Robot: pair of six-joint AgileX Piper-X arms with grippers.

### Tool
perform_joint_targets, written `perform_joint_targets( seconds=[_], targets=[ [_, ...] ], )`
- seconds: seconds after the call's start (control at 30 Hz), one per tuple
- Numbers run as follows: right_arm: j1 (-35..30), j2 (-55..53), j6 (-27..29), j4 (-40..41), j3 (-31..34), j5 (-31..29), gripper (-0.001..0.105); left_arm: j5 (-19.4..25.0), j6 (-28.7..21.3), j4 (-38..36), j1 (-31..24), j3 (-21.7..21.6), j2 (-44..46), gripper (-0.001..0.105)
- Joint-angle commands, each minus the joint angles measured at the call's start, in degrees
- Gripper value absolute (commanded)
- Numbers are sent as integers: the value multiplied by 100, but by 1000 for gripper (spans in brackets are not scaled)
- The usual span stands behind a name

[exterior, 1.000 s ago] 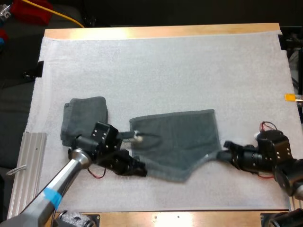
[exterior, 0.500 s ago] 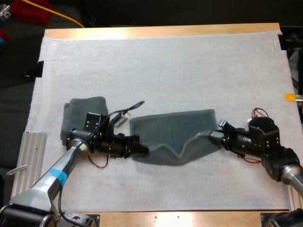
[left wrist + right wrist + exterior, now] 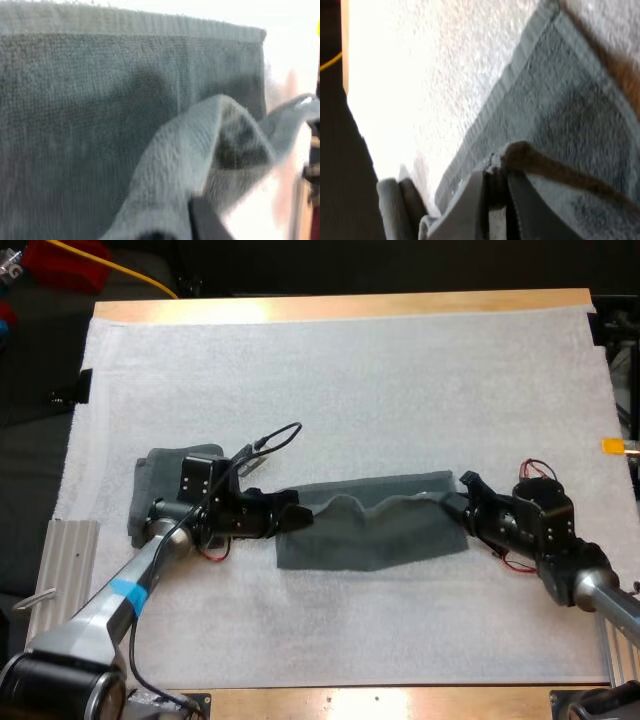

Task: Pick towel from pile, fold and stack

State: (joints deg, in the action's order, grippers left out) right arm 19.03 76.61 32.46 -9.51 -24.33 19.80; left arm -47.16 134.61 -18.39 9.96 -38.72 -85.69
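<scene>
- The left tool (image 3: 292, 517) is clamped on the towel (image 3: 370, 540) at its 9 o'clock end. Its wrist view shows a raised hump of cloth pinched between the fingers.
- The right tool (image 3: 462, 495) is clamped on the towel's 3 o'clock end. Its wrist view shows the fingers pressed on a hemmed edge from both sides.
- A second ago both tools sat at the towel's 6 o'clock corners, with the cloth spread nearly flat. Half a second ago those corners were lifted and the near edge sagged between them.
- Both tools have now travelled toward 12 o'clock, carrying the near edge over the towel. That edge is now held up short of the far edge, rippled and slack in the middle.
- The towel is going from one open layer to a narrower band two layers deep, lying across the middle of the mat (image 3: 350, 390).
- The stack (image 3: 165, 465) stays at 9 o'clock of the towel, partly under the left arm, and it has not shifted.
- I judge the first half-fold nearly made. The carried edge still needs setting down level on the far edge and releasing.
- The wavy middle suggests slack, so the edges may not line up unless the cloth is drawn taut first.
</scene>
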Motion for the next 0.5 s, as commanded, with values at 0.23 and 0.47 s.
perform_joint_targets(
  seconds=[0.23, 0.47],
  targets=[
    [-18, 278, -126, -461, -35, -234, 1, 302, 50, 395, -16, -29, -230, 0],
    [-18, 368, -116, -490, -35, -417, 1, 656, 9, 463, -16, -29, -230, 0]
  ],
)
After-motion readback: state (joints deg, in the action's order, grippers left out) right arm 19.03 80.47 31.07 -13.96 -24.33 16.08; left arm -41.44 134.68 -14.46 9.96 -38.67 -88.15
